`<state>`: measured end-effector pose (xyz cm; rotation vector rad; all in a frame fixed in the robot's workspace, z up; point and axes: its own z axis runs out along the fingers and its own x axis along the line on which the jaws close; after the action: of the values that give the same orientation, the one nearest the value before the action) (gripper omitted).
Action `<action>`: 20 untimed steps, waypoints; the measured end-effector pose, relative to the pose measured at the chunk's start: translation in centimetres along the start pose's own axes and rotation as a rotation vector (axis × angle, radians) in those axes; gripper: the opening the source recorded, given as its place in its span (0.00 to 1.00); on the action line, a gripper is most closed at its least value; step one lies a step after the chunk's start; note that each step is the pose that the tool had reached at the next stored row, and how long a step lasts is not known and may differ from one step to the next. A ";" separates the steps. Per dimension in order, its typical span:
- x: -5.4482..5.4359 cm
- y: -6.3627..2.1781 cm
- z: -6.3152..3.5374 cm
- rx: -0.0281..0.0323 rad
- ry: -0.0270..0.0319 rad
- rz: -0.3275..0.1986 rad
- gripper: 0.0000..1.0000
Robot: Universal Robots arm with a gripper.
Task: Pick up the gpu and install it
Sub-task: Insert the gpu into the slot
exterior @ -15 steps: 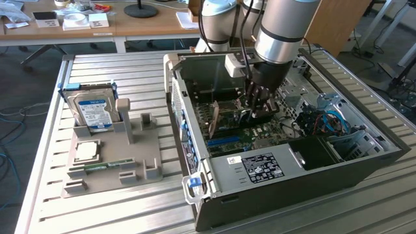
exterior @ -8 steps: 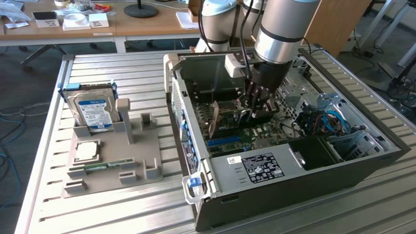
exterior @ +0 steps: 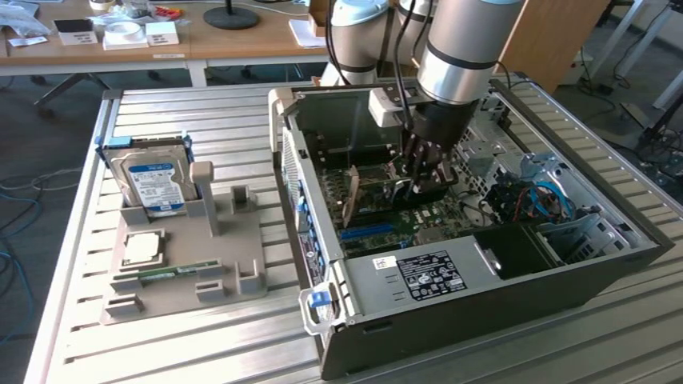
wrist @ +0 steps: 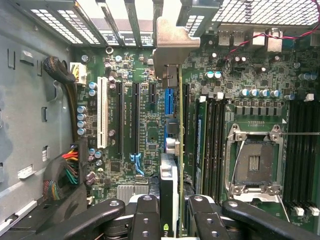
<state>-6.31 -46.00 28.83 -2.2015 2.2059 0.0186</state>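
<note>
Inside the computer case: the gripper reaches down over the motherboard, with the arm standing nearly upright above it.
Gripper: the jaws are drawn in part-way and clamped on the gpu. In the wrist view the fingers press against either face of the card.
Gpu: it is held on edge and off the tabletop. It runs from the jaws toward the case's rear wall, where its metal bracket sits close to the rear slot openings.
Slot: a blue expansion slot lies just beside the card's thin edge. Whether the contacts have entered any slot cannot be told.
Neighbours on the board: the open processor socket is near the card on its other side.
Holder: at the exterior view's left, a grey fixture carries the hard drive, well apart from the gripper.
Step in hand: this looks like the install. The pickup appears to be done, and the card is being lined up with, or pressed toward, its slot.
Seating calls for: the card's edge likely has to stay parallel to the slot and squarely over it. The bracket has to clear the rear wall, and the push should be straight and even, without tilt. The grip should stay firm so the card does not rock toward the socket.
</note>
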 end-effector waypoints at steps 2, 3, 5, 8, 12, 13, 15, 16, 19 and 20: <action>0.0 0.00 0.00 0.0001 -0.0001 0.000 0.27; 0.0 0.00 0.01 0.0000 0.0001 0.000 0.27; 0.0 0.00 0.09 0.0001 -0.0001 0.000 0.27; 0.0 0.00 0.09 0.0000 0.0000 0.000 0.27; 0.0 0.00 0.13 0.0001 -0.0002 0.000 0.27; 0.0 0.00 0.16 0.0001 -0.0001 0.000 0.27; 0.0 0.00 0.16 0.0000 0.0000 0.000 0.27; 0.0 0.00 0.16 0.0000 0.0000 0.000 0.27; 0.0 0.00 0.17 0.0001 0.0000 0.000 0.27; 0.0 0.00 0.18 0.0002 -0.0003 0.000 0.27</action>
<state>-6.31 -45.98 28.65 -2.2012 2.2057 0.0187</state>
